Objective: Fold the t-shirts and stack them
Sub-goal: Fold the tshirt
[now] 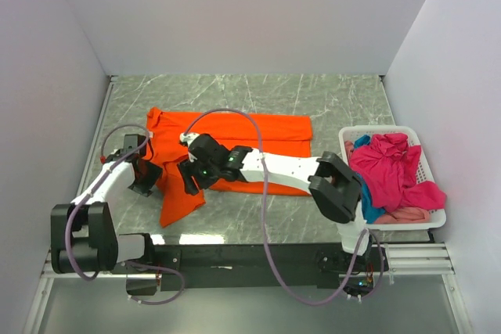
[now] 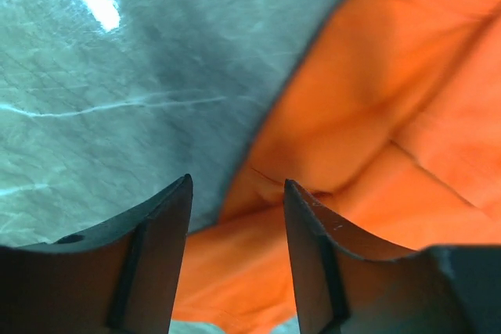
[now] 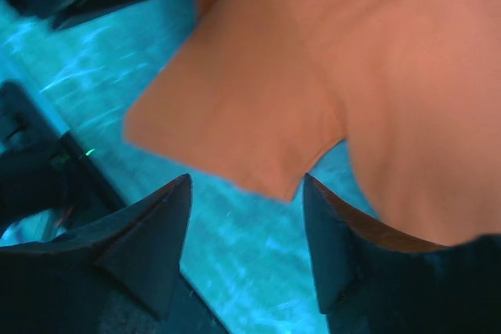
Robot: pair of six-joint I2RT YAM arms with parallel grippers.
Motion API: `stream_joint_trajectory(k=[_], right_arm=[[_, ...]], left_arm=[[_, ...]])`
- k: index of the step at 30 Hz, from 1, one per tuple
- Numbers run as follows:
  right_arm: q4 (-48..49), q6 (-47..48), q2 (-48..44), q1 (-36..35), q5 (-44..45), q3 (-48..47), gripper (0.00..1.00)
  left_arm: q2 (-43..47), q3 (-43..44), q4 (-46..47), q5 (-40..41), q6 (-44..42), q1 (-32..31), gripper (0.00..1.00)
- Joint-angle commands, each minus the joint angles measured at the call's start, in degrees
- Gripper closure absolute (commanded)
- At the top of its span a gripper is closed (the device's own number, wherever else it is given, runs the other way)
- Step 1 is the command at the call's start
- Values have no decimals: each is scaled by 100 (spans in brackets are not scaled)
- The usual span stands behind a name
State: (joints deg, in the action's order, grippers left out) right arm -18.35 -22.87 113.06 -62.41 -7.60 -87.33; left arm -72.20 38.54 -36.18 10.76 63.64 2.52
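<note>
Currently, from the top camera, your orange shirt (image 1: 235,134) lies spread across the middle of the grey marbled table (image 1: 337,99), with one flap running toward the near edge on the left. Your left gripper (image 1: 149,170) sits at the shirt's left edge, and your right gripper (image 1: 190,174) is low over the cloth just beside that flap; the two are close together. At the right side of the table stands a white basket (image 1: 427,166) holding a magenta shirt (image 1: 395,170) on top, a teal shirt (image 1: 362,142) showing at its left side and a pale pink shirt (image 1: 403,214) at its near side. From the left wrist camera, your left gripper (image 2: 237,193) has its fingers spread apart with nothing pinched; the edge of the orange shirt (image 2: 391,99) runs through the gap beyond them, and bare table (image 2: 117,76) is to the left. From the right wrist camera, which is blurred, your right gripper (image 3: 246,185) also stands spread, and a corner of the orange shirt (image 3: 376,76) points down into the gap between the tips. Whether the cloth touches the right-hand finger cannot be told.
</note>
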Motion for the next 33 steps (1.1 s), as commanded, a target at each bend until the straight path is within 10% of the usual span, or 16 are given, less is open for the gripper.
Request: stream_joint_trajectory(k=[1, 9, 13, 27, 33], right_arm=[[-300, -226, 409, 36, 346, -407, 35], [-757, -270, 946, -96, 540, -873, 42], [-1003, -191, 1166, -122, 391, -970, 43], [-1540, -103, 1561, -315, 337, -1427, 48], [-1839, -235, 1545, -333, 706, -1498, 90]], left_arm=[[-162, -154, 392, -179, -229, 73, 45], [-759, -269, 753, -241, -405, 90, 64], [-927, -304, 894, -373, -475, 90, 98], [-585, -356, 577, -215, -370, 90, 99], [-584, -409, 481, 22, -273, 90, 99]])
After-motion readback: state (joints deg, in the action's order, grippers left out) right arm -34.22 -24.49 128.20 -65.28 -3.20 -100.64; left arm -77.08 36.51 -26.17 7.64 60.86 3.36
